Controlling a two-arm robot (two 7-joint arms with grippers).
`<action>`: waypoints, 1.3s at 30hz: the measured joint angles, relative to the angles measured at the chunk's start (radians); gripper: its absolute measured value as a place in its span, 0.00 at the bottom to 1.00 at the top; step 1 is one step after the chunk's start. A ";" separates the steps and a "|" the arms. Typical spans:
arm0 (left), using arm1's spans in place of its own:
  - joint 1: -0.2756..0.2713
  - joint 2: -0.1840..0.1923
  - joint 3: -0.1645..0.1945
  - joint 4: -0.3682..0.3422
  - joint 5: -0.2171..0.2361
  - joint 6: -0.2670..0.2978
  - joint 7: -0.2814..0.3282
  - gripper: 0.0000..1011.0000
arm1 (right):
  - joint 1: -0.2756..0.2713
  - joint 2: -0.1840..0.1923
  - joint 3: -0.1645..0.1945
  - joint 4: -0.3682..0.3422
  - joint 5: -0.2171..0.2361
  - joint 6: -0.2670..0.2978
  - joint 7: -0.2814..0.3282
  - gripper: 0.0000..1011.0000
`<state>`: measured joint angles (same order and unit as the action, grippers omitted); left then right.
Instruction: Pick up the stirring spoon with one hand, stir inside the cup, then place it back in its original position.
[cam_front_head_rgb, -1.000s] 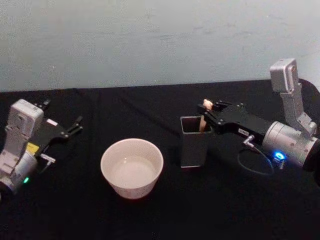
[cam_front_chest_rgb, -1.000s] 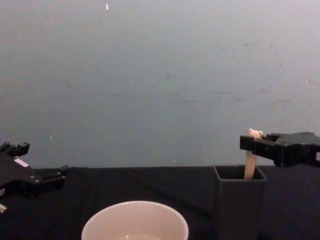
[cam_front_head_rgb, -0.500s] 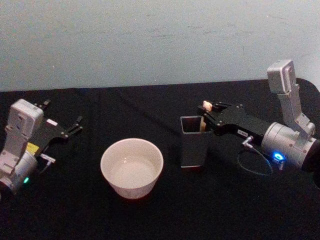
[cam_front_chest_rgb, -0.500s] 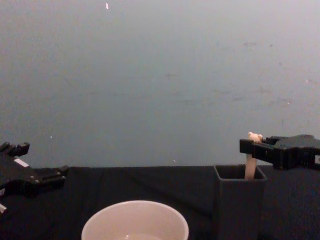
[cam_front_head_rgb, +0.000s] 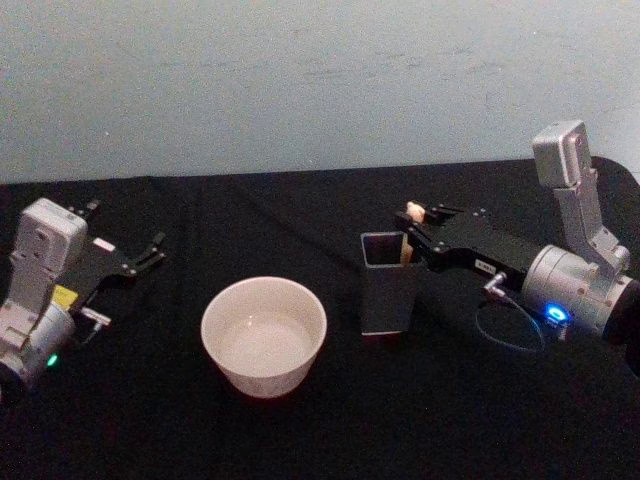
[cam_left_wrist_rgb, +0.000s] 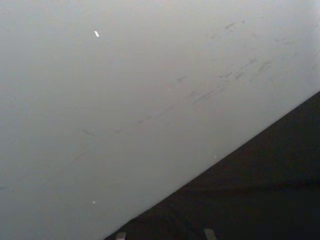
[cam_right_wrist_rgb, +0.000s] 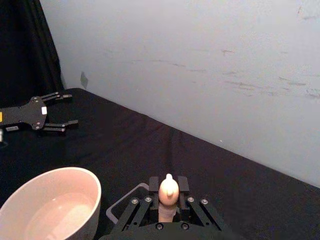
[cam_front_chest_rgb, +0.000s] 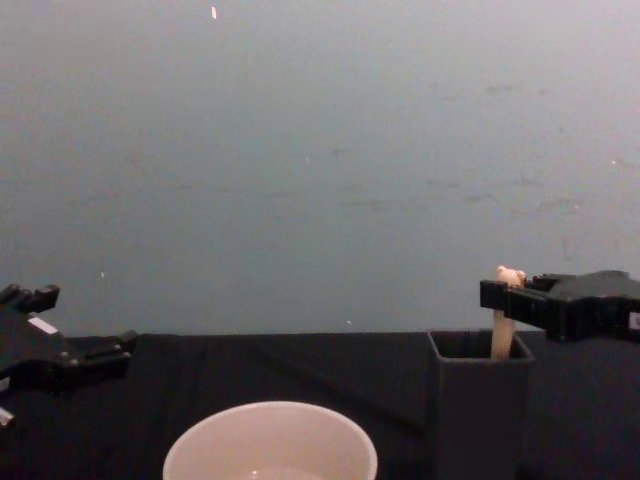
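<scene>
No readable writing shows on any item. The right gripper (cam_front_head_rgb: 418, 231) is closed on the peach handle of the stirring spoon (cam_front_head_rgb: 405, 247), just under its bear head, above the dark grey holder (cam_front_head_rgb: 386, 296). The spoon stands upright, bear head up, its lower part inside the holder. The cream cup (cam_front_head_rgb: 264, 336) sits on the black table (cam_front_head_rgb: 300, 430) beside the holder, on its left. The left gripper (cam_front_head_rgb: 150, 250) rests at the far left, fingers apart and holding nothing.
</scene>
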<state>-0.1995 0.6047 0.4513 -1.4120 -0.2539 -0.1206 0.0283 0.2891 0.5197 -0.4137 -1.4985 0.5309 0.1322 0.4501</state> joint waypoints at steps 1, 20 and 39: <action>0.000 0.000 0.000 0.000 0.000 0.000 0.000 0.99 | 0.000 0.000 0.000 0.000 0.000 0.000 0.000 0.21; 0.000 0.000 0.000 0.000 0.000 0.000 0.000 0.99 | 0.000 0.001 0.000 -0.001 0.003 0.000 0.002 0.43; 0.000 0.000 0.000 0.000 0.000 0.000 0.000 0.99 | 0.000 0.001 0.000 -0.001 0.004 0.000 0.002 0.98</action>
<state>-0.1995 0.6047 0.4514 -1.4120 -0.2539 -0.1205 0.0283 0.2890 0.5209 -0.4139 -1.4992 0.5353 0.1321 0.4520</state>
